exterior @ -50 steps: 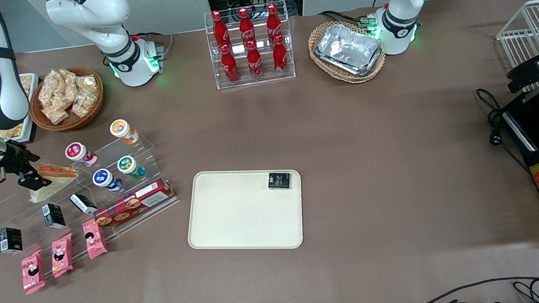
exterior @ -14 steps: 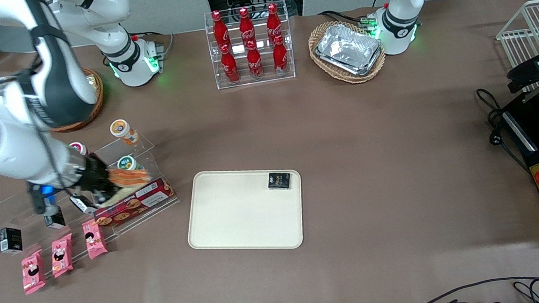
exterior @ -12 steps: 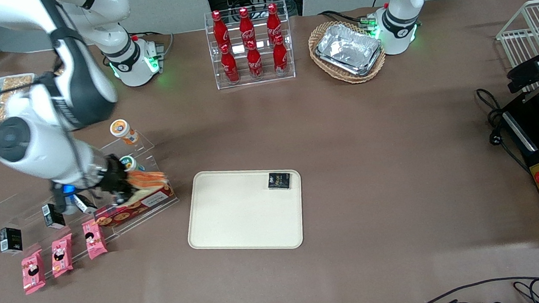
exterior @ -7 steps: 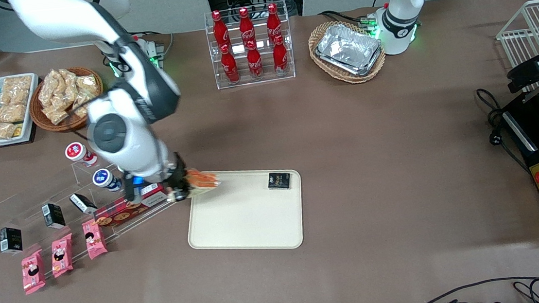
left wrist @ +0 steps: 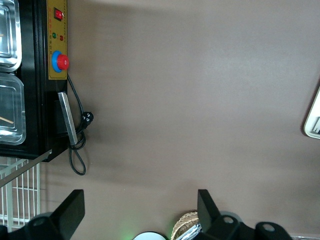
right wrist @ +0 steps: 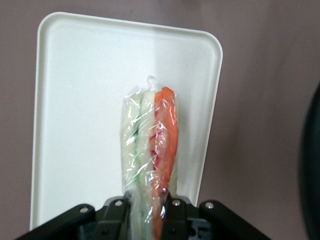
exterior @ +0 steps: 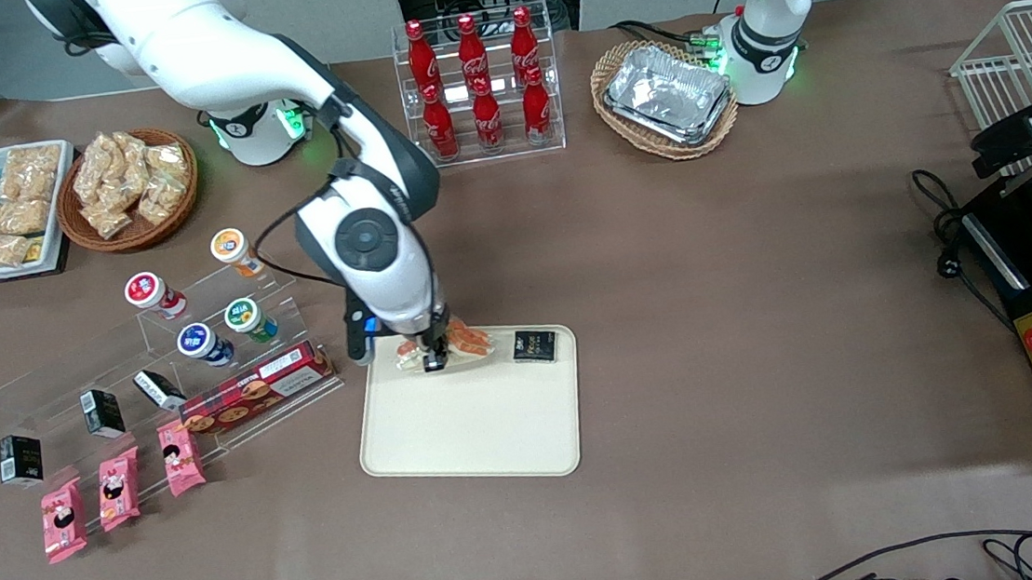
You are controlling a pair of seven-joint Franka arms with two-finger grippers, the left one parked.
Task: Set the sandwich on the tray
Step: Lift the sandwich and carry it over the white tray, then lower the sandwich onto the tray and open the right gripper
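Above the tray (right wrist: 75,75), tool (right wrist: 145,210) clamping wrapped sandwich (right wrist: 150,150) (long axis along tray's length).

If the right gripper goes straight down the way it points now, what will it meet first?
Most likely the tray. The gripper is shut on the wrapped sandwich and points down over the tray, beside the small black packet. The sandwich would land first; its height above the tray is unclear.

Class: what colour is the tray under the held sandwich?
Cream-beige tray; clearest in the right wrist view.
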